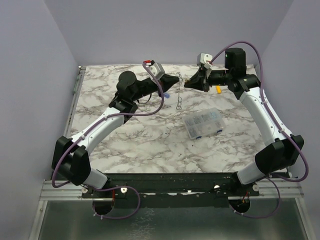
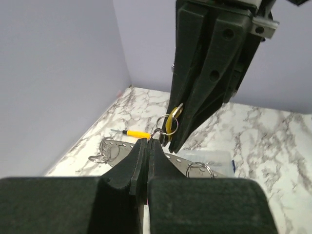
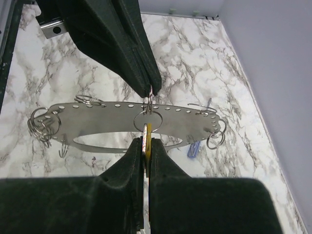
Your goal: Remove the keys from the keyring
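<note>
The keyring [image 3: 97, 122] is a wide flat grey hoop with a row of holes and several small wire rings on it. It appears to hang under both grippers above the table, and shows edge-on in the top view [image 1: 179, 100]. My left gripper [image 2: 148, 141] is shut on a small wire ring [image 2: 157, 130] at the hoop's top edge; in the top view it [image 1: 177, 80] meets my right gripper [image 1: 187, 83] tip to tip. My right gripper [image 3: 146, 142] is shut on a yellow key [image 3: 148, 131] that hangs on a round split ring [image 3: 148, 120]. The key also shows in the left wrist view [image 2: 174, 116].
A clear plastic compartment box [image 1: 202, 123] lies on the marble table right of centre. A yellow-handled tool [image 1: 218, 89] lies under the right arm. A slim blue stick [image 1: 167, 94] lies near the left gripper. Purple walls close the back and sides.
</note>
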You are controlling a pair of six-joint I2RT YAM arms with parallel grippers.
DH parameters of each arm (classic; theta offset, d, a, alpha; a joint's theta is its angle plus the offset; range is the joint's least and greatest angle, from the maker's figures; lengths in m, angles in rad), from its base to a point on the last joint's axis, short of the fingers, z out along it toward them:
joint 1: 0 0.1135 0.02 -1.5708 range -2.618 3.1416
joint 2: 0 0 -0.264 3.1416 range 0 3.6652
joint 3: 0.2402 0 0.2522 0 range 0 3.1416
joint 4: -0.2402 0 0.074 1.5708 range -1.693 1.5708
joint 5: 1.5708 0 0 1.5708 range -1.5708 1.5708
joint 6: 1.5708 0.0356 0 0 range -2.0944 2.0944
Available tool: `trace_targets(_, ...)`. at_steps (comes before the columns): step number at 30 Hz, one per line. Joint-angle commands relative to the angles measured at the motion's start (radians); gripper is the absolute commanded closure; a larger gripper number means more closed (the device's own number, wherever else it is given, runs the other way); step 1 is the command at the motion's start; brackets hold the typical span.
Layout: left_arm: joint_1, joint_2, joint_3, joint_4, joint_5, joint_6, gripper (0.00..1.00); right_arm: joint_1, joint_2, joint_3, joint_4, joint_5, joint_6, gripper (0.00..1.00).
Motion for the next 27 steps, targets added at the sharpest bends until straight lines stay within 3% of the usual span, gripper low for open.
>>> trace_targets(1,-0.006,-0.047,-0.011,-0.105,0.019,0.287,1.00,-0.012,0.008,0.050,-0.071,-0.018,-0.050,0.99)
trace_targets(15,-0.122,-0.122,-0.096,-0.246,-0.035,0.701,1.00,-0.012,0.030,0.085,-0.129,-0.009,-0.119,0.99)
trace_targets(18,-0.131,-0.128,-0.104,-0.249,-0.052,0.702,1.00,-0.012,0.033,0.092,-0.138,-0.010,-0.128,0.99)
trace_targets(21,-0.131,-0.123,-0.072,-0.256,-0.094,0.603,1.00,-0.012,0.034,0.092,-0.141,-0.012,-0.132,0.99)
trace_targets(22,-0.131,-0.118,-0.052,-0.270,-0.108,0.563,0.98,-0.012,0.035,0.092,-0.141,-0.011,-0.132,0.99)
trace_targets(25,-0.131,-0.110,0.003,-0.317,-0.144,0.461,0.75,-0.012,0.035,0.090,-0.137,-0.014,-0.123,0.99)
trace_targets(27,-0.129,-0.105,0.033,-0.354,-0.170,0.381,0.66,-0.012,0.033,0.086,-0.127,-0.012,-0.106,0.99)
